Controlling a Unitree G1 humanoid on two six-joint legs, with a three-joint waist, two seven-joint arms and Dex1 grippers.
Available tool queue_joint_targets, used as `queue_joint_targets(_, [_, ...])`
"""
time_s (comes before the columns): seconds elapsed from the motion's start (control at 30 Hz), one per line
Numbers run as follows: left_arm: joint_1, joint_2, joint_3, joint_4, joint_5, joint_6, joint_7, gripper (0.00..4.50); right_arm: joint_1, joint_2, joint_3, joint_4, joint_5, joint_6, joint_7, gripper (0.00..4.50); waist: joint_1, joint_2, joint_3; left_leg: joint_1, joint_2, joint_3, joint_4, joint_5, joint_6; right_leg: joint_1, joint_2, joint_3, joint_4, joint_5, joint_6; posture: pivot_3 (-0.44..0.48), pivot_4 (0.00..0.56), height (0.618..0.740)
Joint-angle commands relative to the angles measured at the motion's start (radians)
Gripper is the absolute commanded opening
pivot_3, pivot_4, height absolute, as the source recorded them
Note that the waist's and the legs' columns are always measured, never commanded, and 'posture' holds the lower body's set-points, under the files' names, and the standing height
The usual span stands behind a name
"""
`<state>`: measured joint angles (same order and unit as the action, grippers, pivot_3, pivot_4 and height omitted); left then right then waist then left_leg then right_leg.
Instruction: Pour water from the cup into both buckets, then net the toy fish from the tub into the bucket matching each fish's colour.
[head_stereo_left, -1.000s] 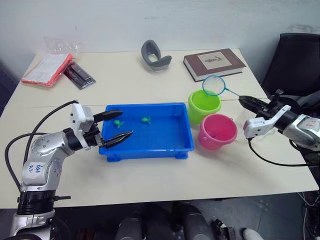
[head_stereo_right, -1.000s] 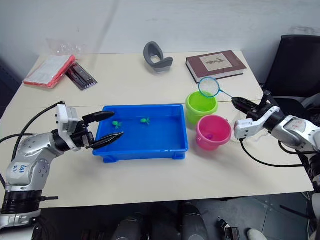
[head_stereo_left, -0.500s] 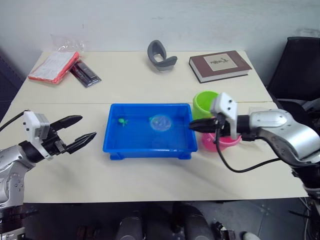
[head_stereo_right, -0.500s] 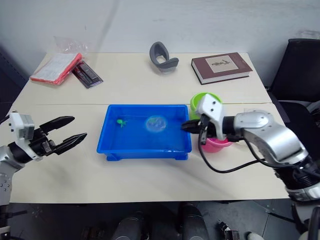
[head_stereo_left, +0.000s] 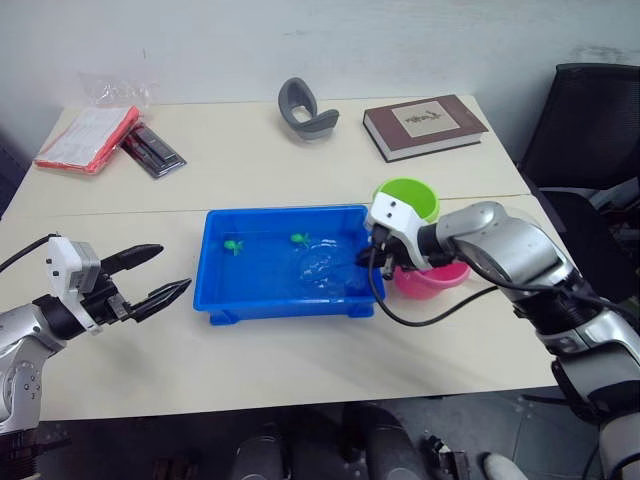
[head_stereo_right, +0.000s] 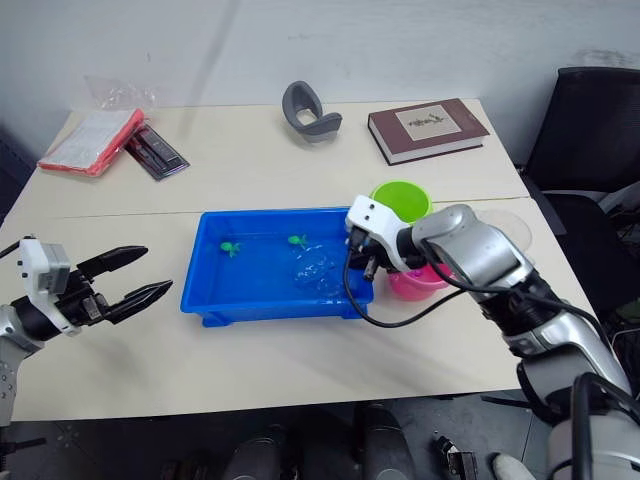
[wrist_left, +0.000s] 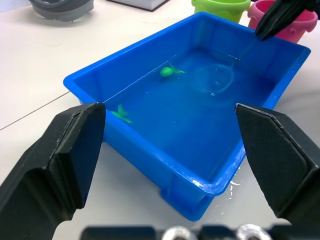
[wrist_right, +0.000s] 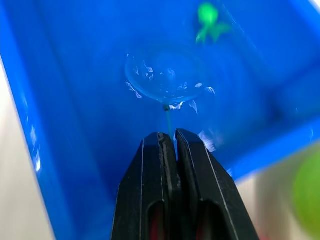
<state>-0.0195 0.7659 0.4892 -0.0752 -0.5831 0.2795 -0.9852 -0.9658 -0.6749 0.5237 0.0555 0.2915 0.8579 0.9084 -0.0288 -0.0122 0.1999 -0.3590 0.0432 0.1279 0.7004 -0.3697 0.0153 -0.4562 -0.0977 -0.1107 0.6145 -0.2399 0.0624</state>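
The blue tub (head_stereo_left: 215, 300) sits mid-table with water in it. Two green toy fish (head_stereo_left: 233, 245) (head_stereo_left: 297, 239) float near its far wall. The net (head_stereo_left: 320, 266) has its hoop under the water in the tub's right half, close to the nearer fish (wrist_right: 209, 17). My right gripper (head_stereo_left: 383, 260) is shut on the net's thin handle at the tub's right rim. The green bucket (head_stereo_left: 407, 200) and pink bucket (head_stereo_left: 440, 280) stand just right of the tub, behind my right arm. My left gripper (head_stereo_left: 160, 272) hangs open, left of the tub. A faint clear edge of the cup (head_stereo_right: 515, 222) shows behind my right forearm.
A brown book (head_stereo_left: 425, 125) and a grey curved holder (head_stereo_left: 303, 108) lie at the back of the table. A red packet (head_stereo_left: 85, 138) and a dark remote (head_stereo_left: 153, 152) lie back left. A black chair (head_stereo_left: 585, 130) stands to the right.
My right gripper carried the net from above the green bucket into the tub and dipped its hoop under water. My left gripper drew back left, away from the tub's rim.
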Motion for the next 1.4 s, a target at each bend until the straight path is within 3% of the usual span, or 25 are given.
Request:
queue_joint_targets(0.03, [-0.003,0.019,0.017,-0.053,0.003,-0.026,0.002,4.44,-0.028,0.069,-0.011,0.086,-0.069,-0.034,-0.023,0.0,0.001,-0.002,-0.001,0.0,0.0,0.001,0.0,0.0,0.0,-0.001,0.0,0.001,0.001,0.0,0.0,0.0,0.15,0.74])
queue_joint_targets(0.23, [-0.016,0.017,0.008,-0.073,0.002,-0.018,0.014,4.44,-0.01,0.143,-0.061,0.145,-0.148,-0.188,-0.069,0.0,0.0,-0.003,-0.002,-0.006,-0.001,0.003,0.001,0.001,0.0,-0.008,0.0,0.002,0.004,0.0,0.0,0.0,0.15,0.74])
queue_joint_targets(0.33, [-0.017,0.02,0.017,-0.075,0.002,-0.014,0.022,4.44,0.023,0.142,-0.059,0.108,-0.174,-0.264,-0.045,0.0,-0.001,-0.003,-0.002,-0.007,-0.001,0.002,0.001,0.001,0.0,-0.009,0.0,0.002,0.004,0.0,0.0,0.0,0.15,0.74])
queue_joint_targets(0.5, [-0.02,0.019,0.013,-0.071,0.0,-0.012,0.028,4.44,0.148,0.165,-0.193,-0.017,-0.072,-0.34,-0.011,0.0,0.0,-0.003,-0.002,-0.007,-0.001,0.002,0.001,0.001,0.0,-0.009,0.001,0.002,0.004,0.0,0.0,0.0,0.15,0.74])
queue_joint_targets(0.9, [-0.076,0.021,-0.034,-0.04,0.006,-0.009,0.016,4.44,0.389,0.004,-0.398,-0.299,0.027,-0.379,0.095,0.0,0.004,-0.003,-0.002,-0.007,-0.001,0.001,0.001,0.001,0.0,-0.008,0.002,0.001,0.003,0.0,0.0,0.0,0.15,0.74])
queue_joint_targets(1.1, [-0.141,0.001,-0.086,-0.026,-0.015,0.019,0.018,4.44,0.483,-0.009,-0.499,-0.27,0.032,-0.469,0.057,0.0,0.004,-0.003,-0.002,-0.006,-0.004,0.001,0.001,0.002,0.002,-0.008,0.002,0.002,0.004,0.001,0.001,0.0,0.15,0.74])
queue_joint_targets(1.23, [-0.183,-0.007,-0.133,-0.022,-0.013,0.034,0.005,4.44,0.538,-0.038,-0.515,-0.233,-0.015,-0.639,0.096,0.0,0.004,-0.003,-0.002,-0.006,-0.005,0.002,0.001,0.002,0.002,-0.008,0.002,0.002,0.005,0.001,0.001,0.0,0.15,0.74])
queue_joint_targets(1.4, [-0.253,-0.031,-0.182,-0.005,-0.015,0.046,-0.002,4.44,0.571,-0.043,-0.594,-0.262,0.044,-0.618,0.078,0.0,0.005,-0.003,-0.002,-0.006,-0.005,0.002,0.002,0.003,0.002,-0.008,0.002,0.002,0.006,0.001,0.001,0.0,0.15,0.74])
